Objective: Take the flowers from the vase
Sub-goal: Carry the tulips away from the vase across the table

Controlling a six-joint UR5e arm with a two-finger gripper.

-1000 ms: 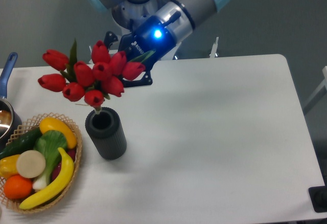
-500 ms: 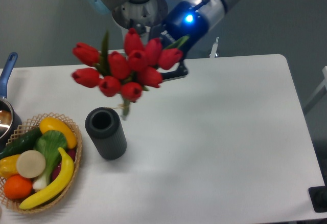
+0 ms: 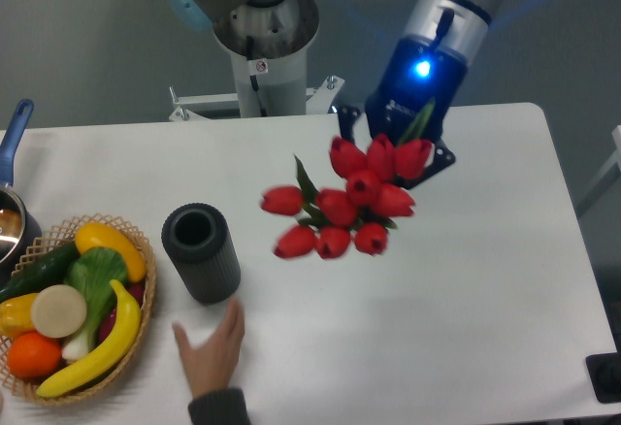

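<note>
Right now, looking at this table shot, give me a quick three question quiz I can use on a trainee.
1. True or false: the flowers stand in the vase.
2. Multiple choice: what has come into view at the bottom edge, just below the vase? A) a second gripper B) a person's hand C) a spoon
3. Fill in: the wicker basket of fruit and vegetables sits to the ____ of the vase in the picture.

Key
1. False: the gripper holds the bunch in the air to the right of the vase, whose mouth is empty.
2. B
3. left
</note>
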